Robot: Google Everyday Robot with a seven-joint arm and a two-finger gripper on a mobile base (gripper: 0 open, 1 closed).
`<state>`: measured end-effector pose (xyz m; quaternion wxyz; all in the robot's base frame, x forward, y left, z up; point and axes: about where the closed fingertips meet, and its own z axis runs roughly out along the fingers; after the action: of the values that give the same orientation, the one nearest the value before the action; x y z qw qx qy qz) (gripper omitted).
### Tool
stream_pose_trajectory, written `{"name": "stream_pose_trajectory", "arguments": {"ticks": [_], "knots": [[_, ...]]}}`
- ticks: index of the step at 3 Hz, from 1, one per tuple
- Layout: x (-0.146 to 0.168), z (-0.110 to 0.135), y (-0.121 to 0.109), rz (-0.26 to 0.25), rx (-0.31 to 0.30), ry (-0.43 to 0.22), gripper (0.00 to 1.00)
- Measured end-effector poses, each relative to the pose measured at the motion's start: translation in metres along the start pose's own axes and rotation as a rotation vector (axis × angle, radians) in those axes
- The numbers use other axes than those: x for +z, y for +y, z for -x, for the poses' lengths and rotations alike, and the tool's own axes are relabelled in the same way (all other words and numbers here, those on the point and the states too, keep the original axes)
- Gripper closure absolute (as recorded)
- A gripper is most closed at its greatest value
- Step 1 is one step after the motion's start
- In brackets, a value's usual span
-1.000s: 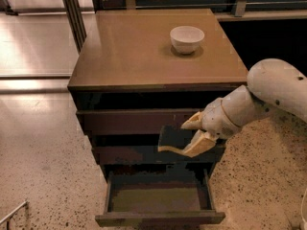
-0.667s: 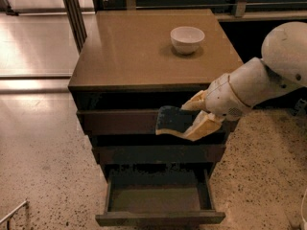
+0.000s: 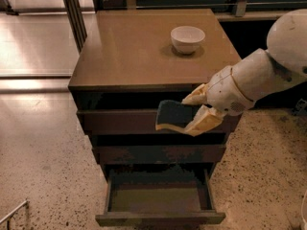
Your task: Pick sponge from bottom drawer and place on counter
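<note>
1. Step in hand: transfer. The sponge (image 3: 172,115) is out of the bottom drawer (image 3: 160,218) and hangs in the air in front of the upper drawers, just below the front edge of the desk (image 3: 127,47).
2. Claw state: the claw (image 3: 191,112) is clamped on the right end of the sponge, one finger above and one below (dark scouring face up, yellow body beneath).
3. The bottom drawer stands pulled out, and its olive-grey floor shows nothing on it.
4. Next move, as judged from here: raise the claw until the sponge clears the desk's front edge. Then carry it in over the bare area in front of the white bowl (image 3: 187,37), lower it, and release. Keep well apart from the bowl.
5. Arm pose: the arm (image 3: 254,78) enters from the right, with the forearm slanting down and leftward. The wrist aims the claw to the left across the cabinet front.
</note>
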<state>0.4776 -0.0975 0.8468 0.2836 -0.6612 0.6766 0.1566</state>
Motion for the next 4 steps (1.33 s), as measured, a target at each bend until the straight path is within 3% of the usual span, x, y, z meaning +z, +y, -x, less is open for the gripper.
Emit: {"name": "stream_pose_trajectory", "arguments": {"ticks": [1, 3, 4], "knots": [[0.000, 0.004, -0.014, -0.023, 0.030, 0.023, 1.00], [0.006, 0.004, -0.106, -0.148, 0.088, 0.073, 1.00], [0.020, 0.004, -0.155, -0.205, 0.086, 0.045, 1.00]]}}
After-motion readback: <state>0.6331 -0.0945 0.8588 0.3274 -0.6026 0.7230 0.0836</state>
